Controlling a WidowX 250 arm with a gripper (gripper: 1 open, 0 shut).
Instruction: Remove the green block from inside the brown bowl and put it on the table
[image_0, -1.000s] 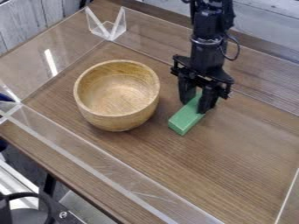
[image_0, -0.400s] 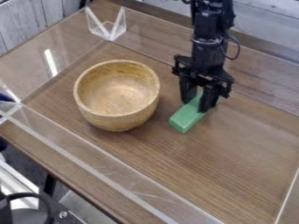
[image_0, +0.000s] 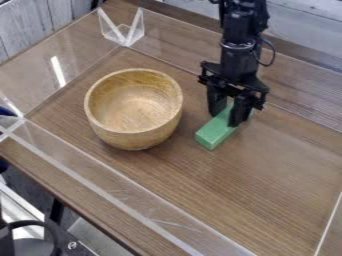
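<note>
Here, hand (image_0: 234, 116) upright, gripping green block (image_0: 214, 132)

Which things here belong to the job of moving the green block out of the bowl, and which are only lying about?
Belong to the job:
green block
brown bowl, now empty
table
gripper, jaws shut on the block

Only lying about:
clear acrylic piece at the far corner

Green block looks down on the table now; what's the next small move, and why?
Probably open the jaws. The green block already rests on the table, outside the empty brown bowl, with the gripper shut on its upper end.
</note>
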